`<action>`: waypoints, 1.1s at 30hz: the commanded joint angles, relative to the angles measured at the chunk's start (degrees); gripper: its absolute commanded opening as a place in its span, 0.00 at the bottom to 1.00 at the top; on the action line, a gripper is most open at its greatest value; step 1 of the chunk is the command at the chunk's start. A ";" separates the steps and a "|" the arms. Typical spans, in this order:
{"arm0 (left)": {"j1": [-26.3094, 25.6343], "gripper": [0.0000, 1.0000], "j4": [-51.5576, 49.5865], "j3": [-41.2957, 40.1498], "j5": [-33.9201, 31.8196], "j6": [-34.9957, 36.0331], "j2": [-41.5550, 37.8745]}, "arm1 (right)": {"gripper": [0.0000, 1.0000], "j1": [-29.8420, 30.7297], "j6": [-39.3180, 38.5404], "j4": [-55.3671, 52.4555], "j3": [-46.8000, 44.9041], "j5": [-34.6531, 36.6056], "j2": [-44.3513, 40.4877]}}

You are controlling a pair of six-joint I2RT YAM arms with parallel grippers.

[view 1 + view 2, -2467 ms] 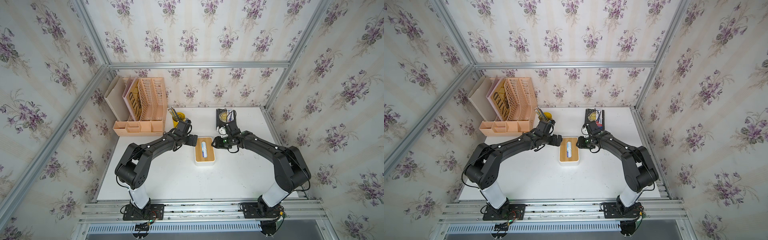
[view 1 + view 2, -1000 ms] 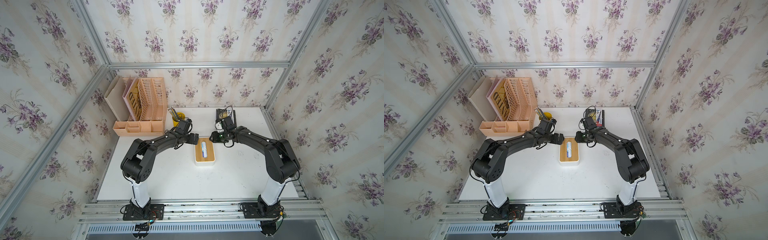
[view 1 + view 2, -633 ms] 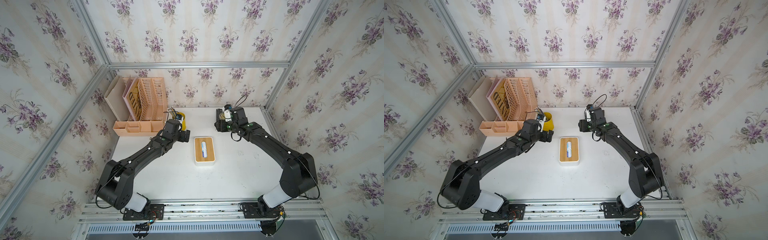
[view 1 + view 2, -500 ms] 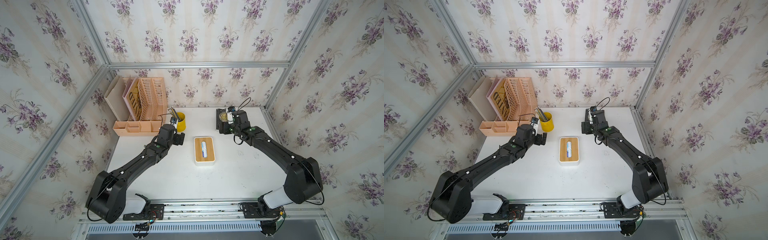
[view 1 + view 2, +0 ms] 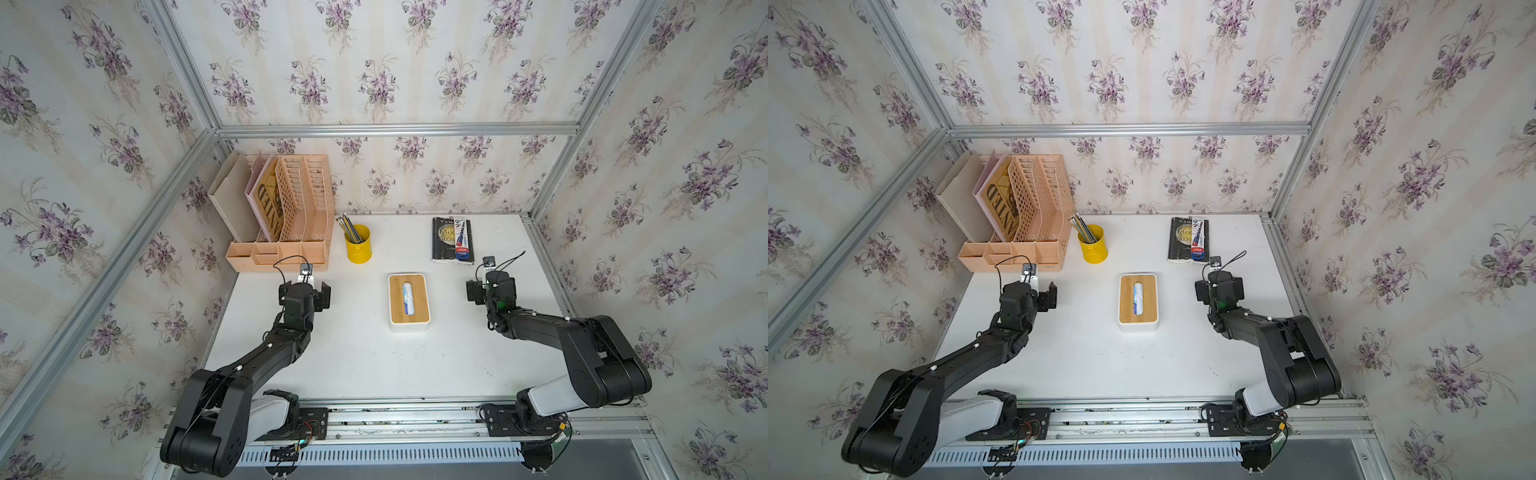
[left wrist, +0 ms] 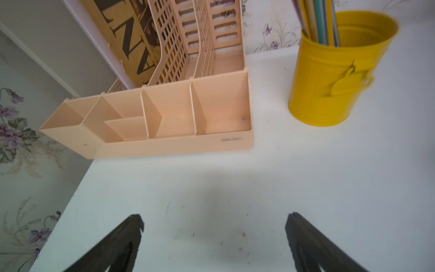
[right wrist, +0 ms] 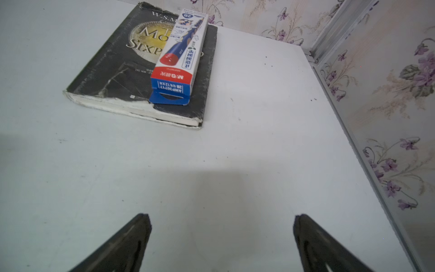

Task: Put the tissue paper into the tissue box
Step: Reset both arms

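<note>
The tissue box (image 5: 420,308) (image 5: 1149,309), a white tub with a bamboo lid, stands mid-table in both top views. Through the lid's oblong slot I see the light-blue and white tissue paper (image 5: 407,297) (image 5: 1138,297) inside the box. My left gripper (image 5: 304,291) (image 5: 1030,291) hangs open well left of the box, near the organiser. In the left wrist view it (image 6: 214,221) has only bare table between its fingers. My right gripper (image 5: 490,287) (image 5: 1220,287) is open to the right of the box, and it (image 7: 222,220) holds nothing in the right wrist view.
A peach desk organiser (image 5: 286,232) (image 6: 164,113) with files stands at the back left. Beside it is a yellow pencil cup (image 5: 358,243) (image 6: 334,77). A black book (image 5: 444,243) (image 7: 141,70) at the back right carries a red-blue-white packet (image 5: 462,240) (image 7: 181,54). The metal frame (image 7: 348,131) borders the table's right edge.
Both arms have drawn back from the tissue box, the left toward the organiser, the right toward the table's right side. The right gripper's fingers have spread wider.
</note>
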 commanded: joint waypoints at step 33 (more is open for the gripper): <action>7.83 1.00 17.93 4.63 11.94 1.76 17.24 | 1.00 -8.22 4.44 41.17 -13.31 -12.43 2.36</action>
